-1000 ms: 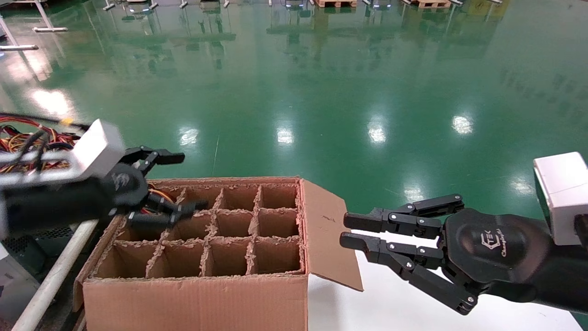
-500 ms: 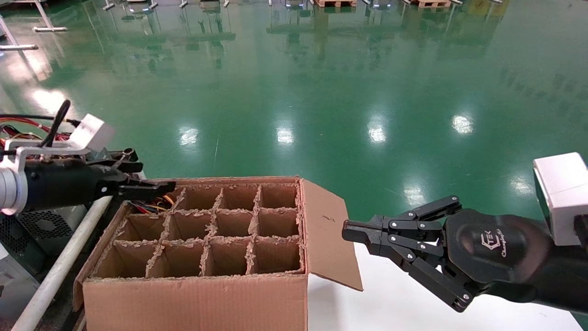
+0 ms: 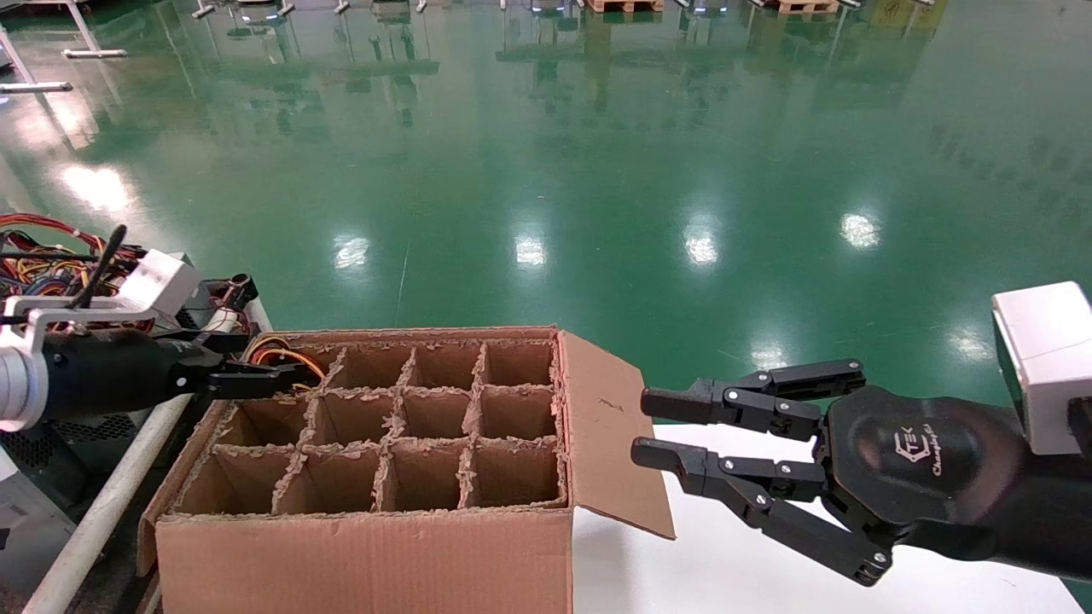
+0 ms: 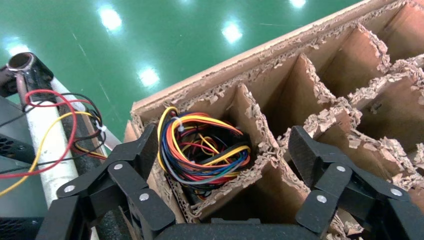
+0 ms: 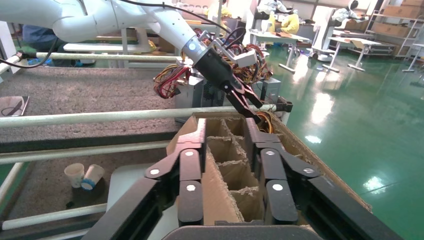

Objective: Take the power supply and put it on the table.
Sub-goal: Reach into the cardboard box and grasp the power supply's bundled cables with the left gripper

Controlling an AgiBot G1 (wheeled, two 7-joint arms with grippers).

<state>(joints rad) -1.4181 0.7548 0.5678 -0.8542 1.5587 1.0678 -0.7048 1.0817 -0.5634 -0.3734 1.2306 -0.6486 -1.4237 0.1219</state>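
Two claws are at work. Nearest us, our right claw hangs slightly open over the white counter, beside the cardboard box, likely waiting. Farther off, our left claw spreads open, gripping nothing, above the far-left corner cell, where the power supply's wire bundle sits ready for grasping.

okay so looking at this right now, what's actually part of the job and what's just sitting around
Part of the job:
left gripper, open over the box's far-left cell
wire bundle in that cell
table
cardboard box

Just around:
right gripper, slightly open beside the box flap
paper cups
white rail
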